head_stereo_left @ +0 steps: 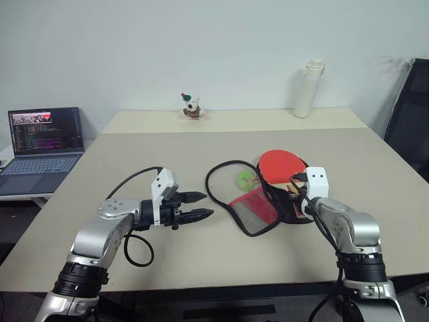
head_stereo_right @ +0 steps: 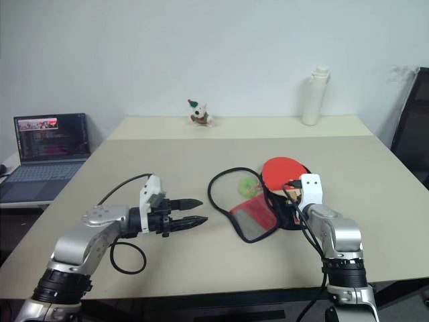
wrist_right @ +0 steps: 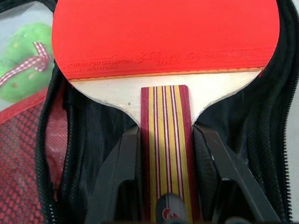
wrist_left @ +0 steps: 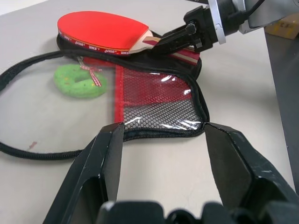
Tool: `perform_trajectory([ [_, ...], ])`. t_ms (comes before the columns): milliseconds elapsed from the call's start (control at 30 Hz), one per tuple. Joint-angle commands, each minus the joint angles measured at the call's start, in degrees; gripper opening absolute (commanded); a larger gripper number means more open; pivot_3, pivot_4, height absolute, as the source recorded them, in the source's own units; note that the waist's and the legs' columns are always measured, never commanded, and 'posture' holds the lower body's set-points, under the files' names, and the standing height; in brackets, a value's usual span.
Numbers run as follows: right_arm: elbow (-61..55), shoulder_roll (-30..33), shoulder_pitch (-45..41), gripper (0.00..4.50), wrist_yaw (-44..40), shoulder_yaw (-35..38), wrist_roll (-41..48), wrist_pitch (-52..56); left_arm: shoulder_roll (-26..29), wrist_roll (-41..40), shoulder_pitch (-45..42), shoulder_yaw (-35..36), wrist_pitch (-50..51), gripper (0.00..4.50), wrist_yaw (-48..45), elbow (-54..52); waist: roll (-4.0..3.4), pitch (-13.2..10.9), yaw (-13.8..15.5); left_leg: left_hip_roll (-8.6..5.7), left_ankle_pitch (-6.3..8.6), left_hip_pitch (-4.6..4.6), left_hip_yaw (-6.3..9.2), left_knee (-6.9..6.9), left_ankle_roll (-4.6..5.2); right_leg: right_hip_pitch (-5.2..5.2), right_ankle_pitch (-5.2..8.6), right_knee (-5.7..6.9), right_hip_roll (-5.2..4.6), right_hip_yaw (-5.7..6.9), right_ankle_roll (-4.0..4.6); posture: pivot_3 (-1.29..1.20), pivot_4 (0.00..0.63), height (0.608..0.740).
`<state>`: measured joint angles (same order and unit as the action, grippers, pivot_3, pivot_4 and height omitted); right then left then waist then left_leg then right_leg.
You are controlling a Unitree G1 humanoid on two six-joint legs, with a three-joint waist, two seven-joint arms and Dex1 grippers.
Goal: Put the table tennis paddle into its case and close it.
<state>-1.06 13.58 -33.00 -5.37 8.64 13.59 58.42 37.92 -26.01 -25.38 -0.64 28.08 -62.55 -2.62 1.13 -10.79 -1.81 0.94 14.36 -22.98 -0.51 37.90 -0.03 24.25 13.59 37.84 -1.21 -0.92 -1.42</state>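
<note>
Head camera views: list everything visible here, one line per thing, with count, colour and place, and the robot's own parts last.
table: one, beige, spans the foreground.
case: one, black with a red mesh flap, lying unzipped on the table's right half.
table tennis paddle: one, red face, striped handle, resting on the open case.
green ring toy: one, green, beside the case, within its zip loop.
bottle: one, white, far right of the table.
figurine: one, white with red and green, far middle of the table.
laptop: one, grey, open, on a side surface at left.
chair: one, black, right edge.
left tool: black fingers, open, left of the case.
right tool: black fingers, shut on the paddle's handle.
</note>
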Motion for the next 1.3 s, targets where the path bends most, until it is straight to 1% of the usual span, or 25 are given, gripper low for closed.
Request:
perform_trajectory([
  [33, -0.72, 0.46, -1.89, 1.12, 0.38, 0.13, -0.84, -2.53, 0.17, -0.98, -0.41, 1.11, -0.40, 2.94, 0.13, -2.61, 0.00, 0.00, 0.00, -0.01, 0.00, 0.00, 0.00, 0.00, 0.00, 0.00, 0.00, 0.00, 0.00, 0.00, 0.00, 0.00, 0.150, 0.740],
  [233, 0.51, -0.21, -2.31, 1.12, 1.13, -0.26, -2.00, -2.86, 0.06, -1.05, -0.38, 0.94, -0.35, 2.94, 0.26, -2.75, 0.00, 0.00, -0.01, 0.00, 0.00, 0.00, 0.00, 0.00, 0.00, 0.01, 0.00, 0.00, 0.00, -0.01, 0.00, 0.00, 0.150, 0.740],
  [667, 0.24, -1.05, -4.39, 1.12, 3.47, 1.53, -1.74, -3.18, 0.11, -1.09, 0.41, 0.83, -0.68, 2.94, 0.39, -2.76, 0.00, 0.00, -0.02, 0.00, 0.00, -0.01, -0.01, -0.01, 0.00, 0.00, 0.00, -0.01, -0.01, -0.02, 0.00, 0.00, 0.150, 0.740],
  [1033, 1.46, -0.48, -2.98, 1.12, 2.54, 0.08, -2.66, -2.90, 0.02, -0.94, 0.90, 0.87, -1.04, 2.94, 0.59, -2.76, 0.00, 0.00, -0.03, 0.00, 0.00, 0.00, -0.02, -0.01, 0.00, 0.01, 0.00, 0.00, 0.00, -0.02, 0.00, 0.00, 0.150, 0.740],
  [1200, 1.97, -0.99, -2.45, 1.12, 2.95, 0.75, -2.74, -2.44, -0.01, -0.96, 1.13, 0.92, -1.09, 2.94, 0.66, -2.84, 0.00, 0.00, -0.03, 0.01, 0.00, 0.00, -0.01, -0.01, 0.00, 0.01, 0.00, -0.01, 0.00, -0.02, 0.00, 0.00, 0.150, 0.740],
  [1267, 1.83, -1.26, -2.19, 1.84, 3.10, 1.04, -2.69, -2.34, -0.01, -0.94, 1.24, 0.94, -1.17, 2.94, 0.67, -2.81, 0.00, 0.00, -0.02, 0.01, 0.00, 0.00, -0.01, -0.01, 0.00, 0.01, 0.00, -0.01, 0.00, -0.02, 0.00, 0.00, 0.150, 0.740],
  [1300, 1.63, -1.38, -2.06, 2.10, 3.15, 1.03, -2.69, -2.25, -0.01, -0.92, 1.27, 0.95, -1.22, 2.94, 0.65, -2.76, 0.00, 0.00, -0.03, 0.01, 0.00, 0.00, -0.01, -0.01, 0.00, 0.01, 0.00, 0.00, 0.00, -0.02, 0.00, 0.00, 0.150, 0.740],
])
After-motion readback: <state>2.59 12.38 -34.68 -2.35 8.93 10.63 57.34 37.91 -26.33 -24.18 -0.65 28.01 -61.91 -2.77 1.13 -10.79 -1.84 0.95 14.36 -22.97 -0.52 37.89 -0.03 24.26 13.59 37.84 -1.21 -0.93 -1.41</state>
